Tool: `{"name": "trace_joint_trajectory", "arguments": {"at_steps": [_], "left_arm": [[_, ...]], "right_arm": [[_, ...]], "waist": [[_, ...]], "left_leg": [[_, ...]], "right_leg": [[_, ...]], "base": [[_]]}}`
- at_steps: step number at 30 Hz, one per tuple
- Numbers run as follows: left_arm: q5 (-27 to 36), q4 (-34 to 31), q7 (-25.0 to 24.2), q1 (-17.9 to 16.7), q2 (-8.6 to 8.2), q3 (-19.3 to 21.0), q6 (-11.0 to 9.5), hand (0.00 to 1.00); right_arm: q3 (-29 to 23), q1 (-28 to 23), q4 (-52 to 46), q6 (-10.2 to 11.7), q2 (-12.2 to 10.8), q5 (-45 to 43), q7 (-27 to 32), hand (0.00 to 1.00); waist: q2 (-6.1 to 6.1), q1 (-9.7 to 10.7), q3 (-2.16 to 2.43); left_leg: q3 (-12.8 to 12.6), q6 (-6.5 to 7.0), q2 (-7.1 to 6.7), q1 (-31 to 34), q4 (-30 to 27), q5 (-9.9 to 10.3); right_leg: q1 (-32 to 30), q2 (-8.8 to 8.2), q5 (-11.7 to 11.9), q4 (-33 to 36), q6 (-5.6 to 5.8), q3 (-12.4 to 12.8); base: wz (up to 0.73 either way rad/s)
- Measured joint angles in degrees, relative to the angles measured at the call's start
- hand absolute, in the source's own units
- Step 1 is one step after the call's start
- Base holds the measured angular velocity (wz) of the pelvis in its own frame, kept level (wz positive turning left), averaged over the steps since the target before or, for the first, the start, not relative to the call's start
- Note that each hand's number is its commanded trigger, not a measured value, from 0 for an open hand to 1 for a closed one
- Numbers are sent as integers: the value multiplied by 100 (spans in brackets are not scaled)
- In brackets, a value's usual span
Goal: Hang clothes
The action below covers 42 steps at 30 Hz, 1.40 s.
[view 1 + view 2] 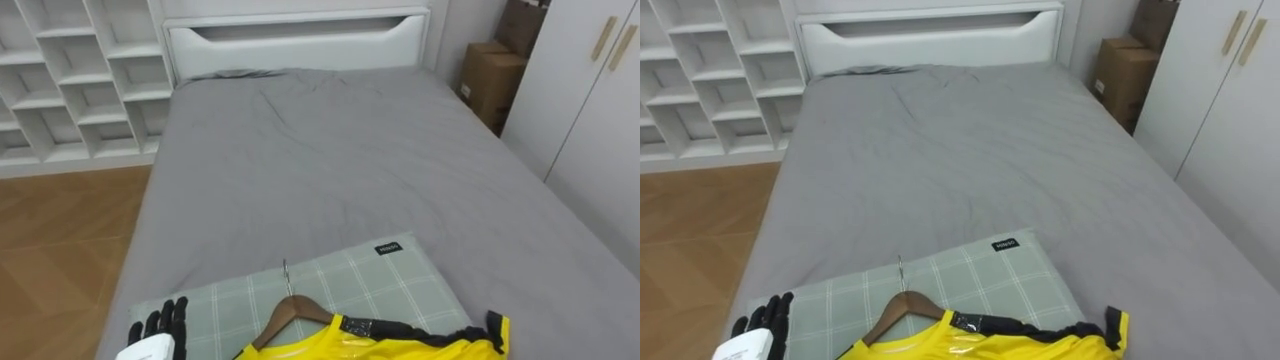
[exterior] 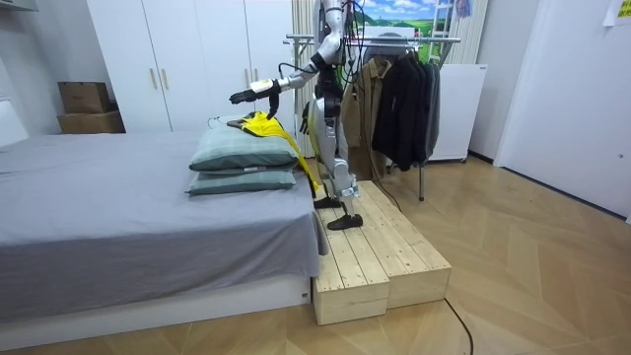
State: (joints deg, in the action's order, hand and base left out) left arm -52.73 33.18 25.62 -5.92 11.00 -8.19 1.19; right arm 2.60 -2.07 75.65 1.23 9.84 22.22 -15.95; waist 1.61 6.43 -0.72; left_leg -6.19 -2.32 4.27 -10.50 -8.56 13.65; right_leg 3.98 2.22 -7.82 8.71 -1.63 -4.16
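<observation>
Grey bed sheet [image 1: 330, 170] runs flat to the white headboard [image 1: 300, 40], with white cubby shelves [image 1: 70, 80] to the robot's left and white wardrobe doors [image 1: 590, 100] to its right; the robot stands on a pale wooden platform [image 2: 385, 256] at the bed's foot. We note the yellow black-trimmed shirt [image 1: 400, 345] on its brown wooden hanger [image 1: 290, 312], lying on the green checked pillow [image 1: 380, 280] with its long axis across the bed and its thin metal hook [image 1: 286, 272] aimed at the headboard. Left hand [image 1: 160, 325], fingers straight and holding nothing, hovers over the pillow's left end, just left of the hanger, so we judge a rightward reach comes next.
</observation>
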Motion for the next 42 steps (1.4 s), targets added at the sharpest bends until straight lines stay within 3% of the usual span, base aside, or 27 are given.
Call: {"name": "trace_joint_trajectory", "arguments": {"at_steps": [18, 23, 27, 36, 42], "left_arm": [[-195, 397, -44, 221, 18, 2, 78, 0], [-201, 717, -44, 669, 51, 6, 133, 0], [-204, 729, -45, 778, 52, 7, 133, 0], [-208, 1162, -147, 921, 67, -6, 144, 0], [-316, 1327, -252, 975, 67, -230, 223, 0]], "right_arm": [[15, 21, 34, -3, 4, 71, 43, 0], [61, 1, 51, -4, 3, 334, 47, 0], [61, -36, 48, -4, 3, 451, 89, 0], [34, -31, 54, -2, 8, 468, 69, 0], [22, 78, 99, -4, -6, 503, 31, 0]], "waist": [[69, 144, 17], [79, 150, 33], [79, 156, 43], [103, 318, 55], [79, 451, 38]], "left_leg": [[-167, 0, -3, -19, 3, 0], [-174, 0, -3, 50, 4, 0], [-222, 0, -2, 31, 4, 0], [-247, 0, 3, 191, 14, 0], [-259, 52, -16, 430, 17, -31]], "right_leg": [[-29, 18, 8, -6, 10, 141], [-110, 23, 29, 1, 10, 174], [-109, 31, 30, 1, 10, 222], [-286, 33, 88, 5, 8, 220], [-534, 19, 176, -1, 20, 224]], "base": [[-3], [-3], [-7], [-2], [-1]]}}
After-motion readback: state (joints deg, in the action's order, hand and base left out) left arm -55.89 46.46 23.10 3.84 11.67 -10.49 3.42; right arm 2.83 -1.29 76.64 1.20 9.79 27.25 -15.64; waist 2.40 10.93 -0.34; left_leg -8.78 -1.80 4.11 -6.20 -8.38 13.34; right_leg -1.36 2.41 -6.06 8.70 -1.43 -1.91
